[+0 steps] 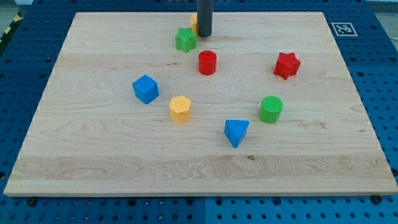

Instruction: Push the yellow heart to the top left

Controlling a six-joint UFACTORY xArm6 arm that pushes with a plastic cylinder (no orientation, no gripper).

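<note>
The board (81, 155) lies on a blue pegboard (18, 74). Toward the view's left sits the blue cube (145, 88), and just right of it and lower, the yellow hexagon (180, 109). Near the view's top, the green star (185, 40) stands just beside the yellow heart (194, 23) — only a sliver of the heart shows, at the rod's left edge, the rest hidden behind it. My tip (204, 35) rests against the heart's right side, close to the star; there is no hand to open or close — just the rod. Below it is the red cylinder (207, 62). Further right come the blue triangle (236, 132), green cylinder (270, 109) and red star (286, 65).
</note>
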